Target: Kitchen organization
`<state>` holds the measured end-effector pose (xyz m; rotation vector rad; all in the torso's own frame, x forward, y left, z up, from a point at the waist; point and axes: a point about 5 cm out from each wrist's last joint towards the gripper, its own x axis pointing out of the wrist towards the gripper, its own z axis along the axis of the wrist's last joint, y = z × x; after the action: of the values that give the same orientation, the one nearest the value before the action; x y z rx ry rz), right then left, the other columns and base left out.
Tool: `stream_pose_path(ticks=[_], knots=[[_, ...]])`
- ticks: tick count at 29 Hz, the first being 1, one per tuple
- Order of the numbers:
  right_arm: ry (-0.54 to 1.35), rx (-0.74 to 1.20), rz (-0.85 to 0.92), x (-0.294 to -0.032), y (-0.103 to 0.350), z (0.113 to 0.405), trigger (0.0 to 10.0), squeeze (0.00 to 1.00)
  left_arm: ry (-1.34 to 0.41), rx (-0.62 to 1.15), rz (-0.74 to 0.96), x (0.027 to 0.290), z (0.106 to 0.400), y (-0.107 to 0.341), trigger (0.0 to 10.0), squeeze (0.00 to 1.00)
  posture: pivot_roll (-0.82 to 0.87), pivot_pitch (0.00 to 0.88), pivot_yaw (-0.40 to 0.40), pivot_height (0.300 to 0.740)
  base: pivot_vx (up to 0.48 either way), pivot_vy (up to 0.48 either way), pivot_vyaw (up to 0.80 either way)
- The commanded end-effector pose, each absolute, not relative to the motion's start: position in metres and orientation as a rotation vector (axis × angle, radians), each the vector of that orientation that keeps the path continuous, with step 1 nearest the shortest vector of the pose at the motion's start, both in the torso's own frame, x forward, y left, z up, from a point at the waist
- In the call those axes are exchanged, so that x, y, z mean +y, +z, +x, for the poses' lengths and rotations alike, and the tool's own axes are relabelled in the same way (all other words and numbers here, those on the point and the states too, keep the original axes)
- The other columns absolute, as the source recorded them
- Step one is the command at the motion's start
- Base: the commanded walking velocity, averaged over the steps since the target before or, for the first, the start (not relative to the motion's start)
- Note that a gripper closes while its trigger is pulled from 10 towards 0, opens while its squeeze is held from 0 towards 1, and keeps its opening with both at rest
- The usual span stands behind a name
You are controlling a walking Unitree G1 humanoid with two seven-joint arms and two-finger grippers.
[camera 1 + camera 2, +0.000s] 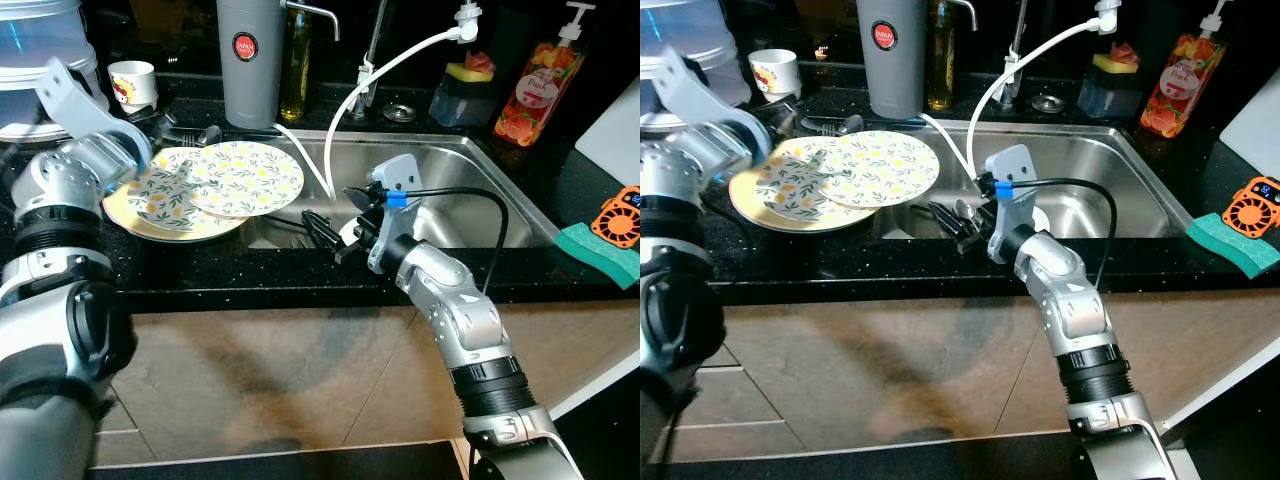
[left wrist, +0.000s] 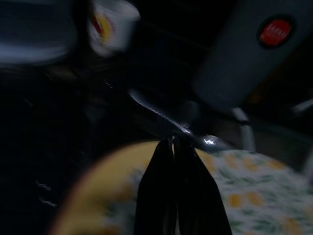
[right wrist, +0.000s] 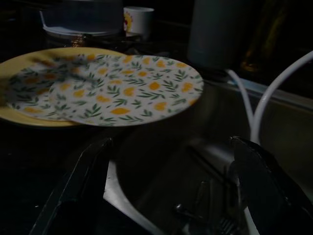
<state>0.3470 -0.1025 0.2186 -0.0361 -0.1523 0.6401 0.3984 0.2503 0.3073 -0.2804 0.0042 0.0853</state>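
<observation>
Two floral plates sitting on yellow plate; left gripper closed, hovering over them; right gripper gaping wide, reaching into sink.

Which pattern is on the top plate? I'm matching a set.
White plate with yellow flowers and green leaves, clearest in the right wrist view.

Head stereo pair looks down on sink and plates; both wrist cameras view plates closely.

The stacked plates overhang the sink edge; the white hose arcs across the basin, cutlery lies below, and the right half stays open.
</observation>
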Motion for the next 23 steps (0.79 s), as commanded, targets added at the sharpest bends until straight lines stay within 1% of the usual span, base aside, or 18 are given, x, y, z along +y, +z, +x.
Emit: stream_pose_path(ticks=[1, 2, 3, 4, 5, 6, 7, 8, 9, 10, 11, 12, 13, 16, 19, 20, 23], knots=[[0.622, -0.157, -0.036, -0.108, 0.220, 0.349, 10.0, 0.00, -0.021, -0.050, 0.202, 0.244, 0.391, 0.319, 10.0, 0.00, 0.10, 0.000, -0.053, 0.740, 0.000, 0.000, 0.00], [0.621, -0.156, -0.035, -0.108, 0.219, 0.349, 10.0, 0.00, -0.056, -0.051, 0.408, 0.248, 0.387, 0.320, 10.0, 0.00, 0.11, 0.000, -0.050, 0.740, 0.000, 0.000, 0.00], [0.620, -0.156, -0.035, -0.108, 0.219, 0.349, 10.0, 0.00, -0.081, -0.039, 0.543, 0.251, 0.384, 0.319, 10.0, 0.00, 0.11, 0.000, -0.050, 0.740, 0.000, 0.000, 0.00], [0.620, -0.156, -0.034, -0.107, 0.218, 0.349, 10.0, 0.00, -0.121, -0.038, 0.731, 0.255, 0.381, 0.317, 10.0, 0.00, 0.11, 0.000, -0.050, 0.740, 0.000, 0.000, 0.00], [0.620, -0.156, -0.034, -0.107, 0.218, 0.349, 10.0, 0.00, -0.121, -0.038, 0.731, 0.255, 0.381, 0.317, 10.0, 0.00, 0.11, 0.000, -0.050, 0.740, 0.000, 0.000, 0.00], [0.620, -0.156, -0.033, -0.107, 0.218, 0.349, 10.0, 0.00, -0.188, -0.044, 0.907, 0.255, 0.376, 0.315, 10.0, 0.00, 0.12, 0.000, -0.050, 0.740, 0.000, 0.000, 0.00], [0.620, -0.157, -0.032, -0.107, 0.218, 0.350, 10.0, 0.00, -0.247, -0.038, 1.022, 0.255, 0.373, 0.312, 10.0, 0.00, 0.12, 0.000, -0.050, 0.740, 0.000, 0.000, 0.00], [0.621, -0.159, -0.032, -0.106, 0.219, 0.350, 10.0, 0.00, -0.332, -0.032, 1.203, 0.255, 0.367, 0.307, 10.0, 0.00, 0.12, 0.000, -0.047, 0.740, 0.000, 0.000, 0.00], [0.621, -0.160, -0.032, -0.106, 0.219, 0.350, 10.0, 0.00, -0.387, -0.015, 1.303, 0.255, 0.363, 0.304, 10.0, 0.00, 0.12, 0.000, -0.047, 0.740, 0.000, 0.000, 0.00], [0.621, -0.161, -0.032, -0.106, 0.219, 0.350, 10.0, 0.00, -0.418, -0.002, 1.358, 0.256, 0.361, 0.301, 10.0, 0.00, 0.12, 0.000, -0.047, 0.740, 0.000, 0.000, 0.00], [0.620, -0.162, -0.031, -0.106, 0.219, 0.351, 10.0, 0.00, -0.454, 0.012, 1.401, 0.255, 0.360, 0.298, 10.0, 1.00, 0.12, 0.000, -0.042, 0.740, 0.000, 0.000, 0.00], [0.620, -0.162, -0.031, -0.106, 0.219, 0.351, 10.0, 0.00, -0.454, 0.012, 1.401, 0.255, 0.360, 0.298, 10.0, 1.00, 0.12, 0.000, -0.042, 0.740, 0.000, 0.000, 0.00], [0.618, -0.163, -0.030, -0.106, 0.219, 0.351, 10.0, 0.00, -0.492, 0.029, 1.428, 0.253, 0.358, 0.294, 10.0, 1.00, 0.12, 0.000, -0.042, 0.740, 0.000, 0.000, 0.00], [0.616, -0.162, -0.027, -0.106, 0.218, 0.350, 10.0, 0.00, -0.665, 0.091, 1.512, 0.244, 0.348, 0.277, 10.0, 1.00, 0.12, 0.000, -0.042, 0.740, 0.000, 0.000, 0.00], [0.614, -0.161, -0.027, -0.107, 0.218, 0.350, 10.0, 0.00, -0.706, 0.105, 1.550, 0.238, 0.350, 0.274, 10.0, 1.00, 0.12, 0.000, -0.046, 0.740, 0.000, 0.000, 0.00], [0.613, -0.160, -0.028, -0.108, 0.218, 0.350, 10.0, 0.00, -0.715, 0.102, 1.569, 0.234, 0.353, 0.273, 10.0, 0.00, 0.12, 0.000, -0.046, 0.740, 0.000, 0.000, 0.00], [0.612, -0.163, -0.029, -0.108, 0.219, 0.350, 10.0, 0.00, -0.812, 0.117, 1.629, 0.227, 0.358, 0.263, 10.0, 0.00, 0.12, 0.000, -0.046, 0.740, 0.000, 0.000, 0.00]])
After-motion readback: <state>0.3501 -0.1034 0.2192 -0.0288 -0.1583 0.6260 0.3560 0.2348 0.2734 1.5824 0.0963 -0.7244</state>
